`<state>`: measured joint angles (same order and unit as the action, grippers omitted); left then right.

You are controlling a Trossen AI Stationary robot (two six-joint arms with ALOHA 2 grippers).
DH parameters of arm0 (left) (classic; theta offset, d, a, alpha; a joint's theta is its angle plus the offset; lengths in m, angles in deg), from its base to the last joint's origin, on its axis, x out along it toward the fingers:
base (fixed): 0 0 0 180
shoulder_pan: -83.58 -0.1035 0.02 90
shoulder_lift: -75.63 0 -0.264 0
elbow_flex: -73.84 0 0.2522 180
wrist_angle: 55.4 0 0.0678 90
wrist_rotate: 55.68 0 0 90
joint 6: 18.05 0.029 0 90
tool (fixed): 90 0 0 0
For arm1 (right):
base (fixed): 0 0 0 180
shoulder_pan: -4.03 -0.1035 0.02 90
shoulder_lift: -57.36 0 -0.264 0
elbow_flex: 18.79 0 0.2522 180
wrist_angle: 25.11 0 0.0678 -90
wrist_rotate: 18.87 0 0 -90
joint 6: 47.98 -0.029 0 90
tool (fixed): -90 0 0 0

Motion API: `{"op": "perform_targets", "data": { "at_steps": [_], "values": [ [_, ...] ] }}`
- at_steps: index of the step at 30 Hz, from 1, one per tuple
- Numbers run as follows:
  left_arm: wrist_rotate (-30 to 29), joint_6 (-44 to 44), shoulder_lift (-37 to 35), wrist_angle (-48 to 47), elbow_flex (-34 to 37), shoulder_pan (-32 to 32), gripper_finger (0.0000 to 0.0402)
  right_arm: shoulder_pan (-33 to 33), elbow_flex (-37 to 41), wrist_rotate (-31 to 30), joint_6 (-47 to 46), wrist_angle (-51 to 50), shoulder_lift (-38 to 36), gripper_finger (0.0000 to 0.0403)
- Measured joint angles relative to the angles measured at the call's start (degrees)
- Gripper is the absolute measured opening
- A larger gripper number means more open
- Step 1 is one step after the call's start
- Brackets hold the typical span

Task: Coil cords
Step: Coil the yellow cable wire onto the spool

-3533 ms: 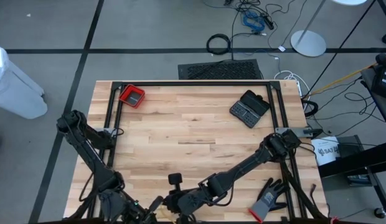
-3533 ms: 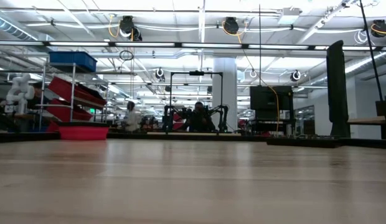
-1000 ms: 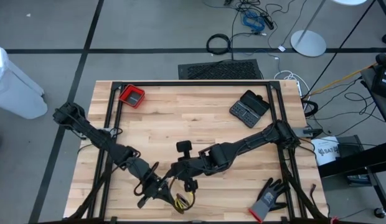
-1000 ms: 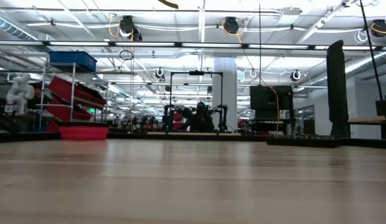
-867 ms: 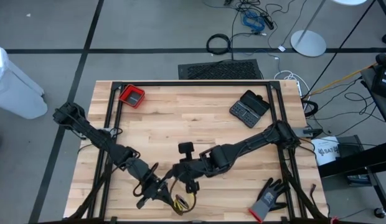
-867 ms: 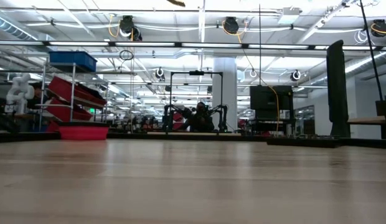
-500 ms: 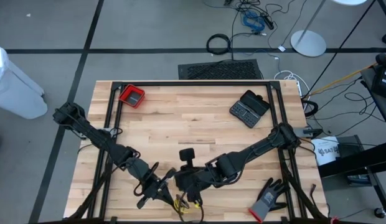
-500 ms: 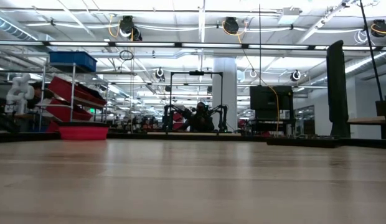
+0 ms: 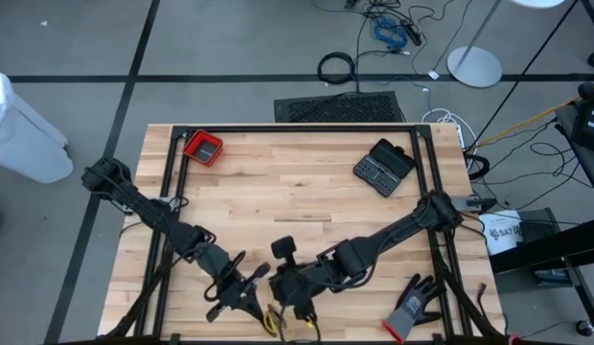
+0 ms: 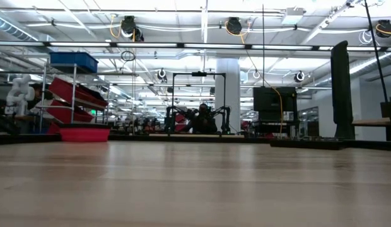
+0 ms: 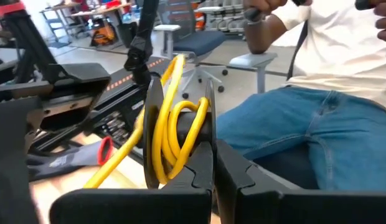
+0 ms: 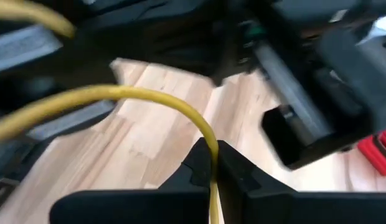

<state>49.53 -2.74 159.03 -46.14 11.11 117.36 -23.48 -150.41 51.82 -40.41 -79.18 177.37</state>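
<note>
1. I am a two-armed robot at a pale wooden table point(image 9: 297, 192); both of my arms reach toward the near edge of it, close together.

2. My left gripper point(image 11: 208, 134) is clenched on the rim of a black spool of yellow cord point(image 11: 171, 127). In the left wrist view, several yellow loops sit wound between the spool's two dark discs point(image 11: 202, 155), and one loose strand runs out of the loops toward the table.

3. My right gripper point(image 12: 213, 163) is clenched on the yellow cord. In the right wrist view, a single yellow strand point(image 12: 149, 99) arcs over the wood and runs down into the narrow gap between my closed fingers point(image 12: 193, 165).

4. From above, my left gripper point(image 9: 247, 295) and right gripper point(image 9: 289, 292) are just beside each other near the table's front edge. A small tangle of yellow cord point(image 9: 283, 323) shows below and between them, right at the near edge.

5. I cannot make out the black cord in any view.

6. A grey-black glove point(image 9: 412, 307) with a red cuff lies on the table's near right corner, well apart from my grippers.

7. A small red bin point(image 9: 203, 148) sits at the far left corner of the table, and a dark open case point(image 9: 383, 167) sits toward the far right.

8. In the left wrist view, a person in blue jeans point(image 11: 317, 137) and a white shirt sits just beyond the table edge.

9. The low view shows the tabletop with the red bin and the dark case on it, and the room behind it; neither gripper appears there.
</note>
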Motion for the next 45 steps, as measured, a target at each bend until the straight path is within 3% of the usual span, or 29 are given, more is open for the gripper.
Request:
{"op": "perform_targets", "data": {
  "at_steps": [5, 18, 31, 45],
  "values": [
    [-0.09, 0.0, -0.03, 0.03, -0.02, -0.02, 0.0, -0.33, 0.0, 0.21, -0.59, -2.42, 0.0, 0.0],
    [-6.94, 0.74, -4.21, -0.12, -0.06, 1.19, 0.0, -1.73, 0.0, 0.22, -5.46, -6.11, 0.0, 0.0],
    [-14.84, 1.7, -6.73, -9.41, -0.09, 3.78, 0.0, -2.28, -0.11, -1.68, -8.8, -6.55, -2.06, 0.0],
    [-26.3, 1.64, -8.3, -10.35, -0.09, 3.76, 0.0, -9.24, -0.17, -1.58, -12.72, -8.59, -5.38, 0.0]
  ]
}}
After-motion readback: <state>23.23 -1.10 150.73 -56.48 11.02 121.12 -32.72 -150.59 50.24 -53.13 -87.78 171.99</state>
